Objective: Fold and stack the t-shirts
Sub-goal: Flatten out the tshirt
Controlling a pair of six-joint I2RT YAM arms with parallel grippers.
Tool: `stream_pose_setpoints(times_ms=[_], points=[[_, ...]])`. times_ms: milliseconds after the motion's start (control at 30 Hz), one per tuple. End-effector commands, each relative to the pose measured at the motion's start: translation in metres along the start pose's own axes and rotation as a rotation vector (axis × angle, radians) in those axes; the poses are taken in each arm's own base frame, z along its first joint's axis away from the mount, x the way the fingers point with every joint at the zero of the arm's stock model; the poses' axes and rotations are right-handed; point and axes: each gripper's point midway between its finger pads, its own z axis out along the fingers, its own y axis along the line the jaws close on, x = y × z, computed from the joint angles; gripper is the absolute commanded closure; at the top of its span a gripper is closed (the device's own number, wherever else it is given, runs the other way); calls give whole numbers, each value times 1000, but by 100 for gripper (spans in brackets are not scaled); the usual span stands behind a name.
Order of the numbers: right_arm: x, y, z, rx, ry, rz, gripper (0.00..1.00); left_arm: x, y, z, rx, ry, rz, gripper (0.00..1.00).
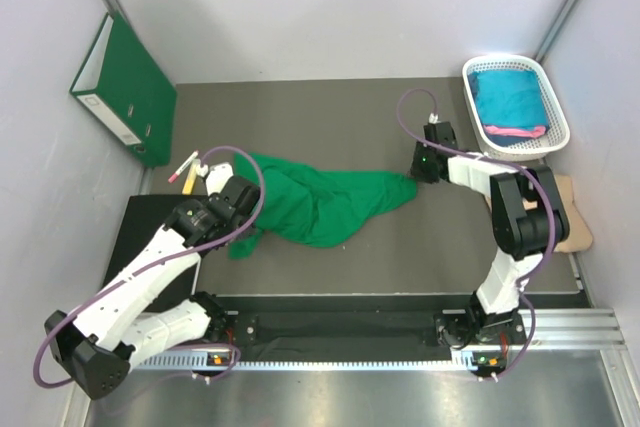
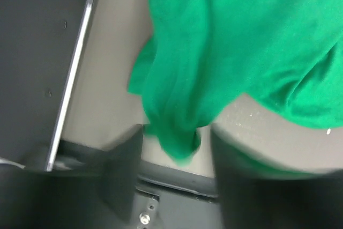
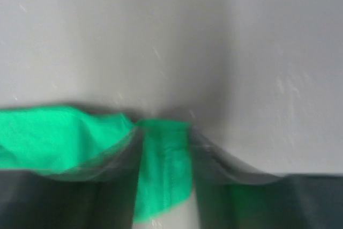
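1 green t-shirt (image 1: 320,202): L claw (image 2: 174,143) released, cloth in its gap; R claw (image 3: 163,148) astride tip, grip unclear. 1 basket (image 1: 468,82) beyond R.

On the binder (image 1: 135,72), the spine label (image 1: 112,114) (white) is too small to read.

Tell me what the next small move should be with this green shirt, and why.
Probably close the right hand fully on the green t-shirt: its end sits between those fingers, though blur hides whether it is pinched. The left hand stands open around a loose fold.
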Motion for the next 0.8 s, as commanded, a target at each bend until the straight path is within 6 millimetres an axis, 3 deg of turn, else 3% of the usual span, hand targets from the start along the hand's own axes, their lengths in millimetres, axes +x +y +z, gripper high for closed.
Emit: stream_pose_setpoints(times_ms=[0, 33, 167, 233, 300, 400, 433, 467, 533, 567, 767], points=[[9, 27, 21, -82, 45, 8, 98, -9, 9, -20, -19, -5, -26, 19], [9, 29, 21, -86, 47, 8, 100, -26, 6, -31, -2, -51, -42, 2], [1, 41, 4, -102, 16, -24, 100, -94, 4, -61, 13, -291, -31, 2], [-4, 42, -8, -101, 0, -39, 100, -127, -12, -72, 50, -390, -42, 2], [-9, 42, -17, -94, -14, -56, 100, -147, -32, -62, 37, -398, 10, 2], [-24, 42, -37, -85, -52, -92, 100, -158, -51, -26, 13, -336, 61, 2], [-30, 44, -46, -88, -68, -94, 100, -161, -67, -16, 83, -306, 55, 2], [-33, 44, -50, -87, -76, -101, 100, -165, -64, 7, 54, -269, 49, 2], [-40, 48, -59, -94, -88, -112, 100, -177, -62, 31, 74, -228, -1, 2], [-45, 45, -62, -71, -104, -113, 100, -174, -60, 53, 57, -177, 4, 2], [-61, 49, -82, -72, -138, -122, 100, -211, -38, 117, 104, -55, -138, 7]])
